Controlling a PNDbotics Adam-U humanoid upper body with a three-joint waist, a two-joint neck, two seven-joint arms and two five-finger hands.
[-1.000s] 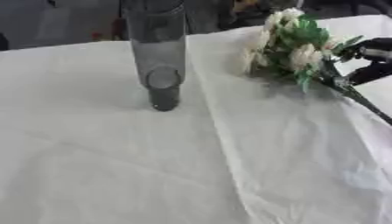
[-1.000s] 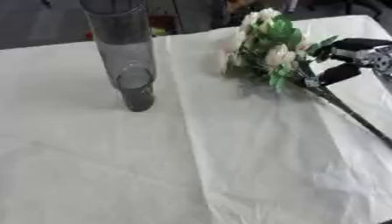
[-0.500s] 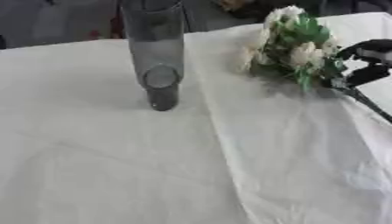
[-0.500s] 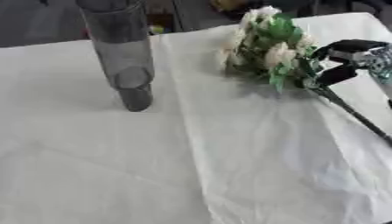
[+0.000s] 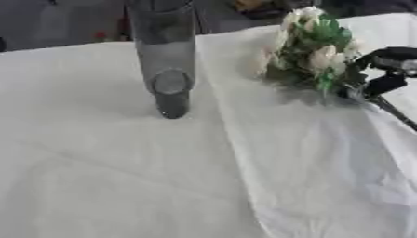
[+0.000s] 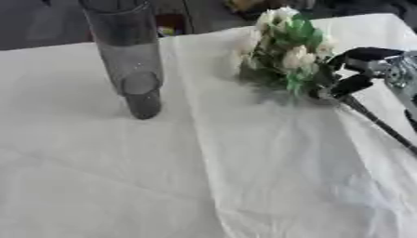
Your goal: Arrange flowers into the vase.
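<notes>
The white cloth [image 5: 163, 186] spreads below the right hand [image 6: 371, 65]. The tall glass vase [image 5: 167, 60], likely fragile and tippy, stands well to that hand's left. The flowers [image 6: 285, 51], light and soft-headed, lie just left of the fingers, which are still open at the stiffer stem [image 6: 379, 122].

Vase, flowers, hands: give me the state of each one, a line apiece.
Vase: upright on the white tablecloth, no flowers in it.
Flowers: one bunch with white blooms at the table's far right, stem running toward the near right edge, not yet in the vase.
Right hand: fingers still open at the stem just below the blooms.
Left hand: not in view.
</notes>
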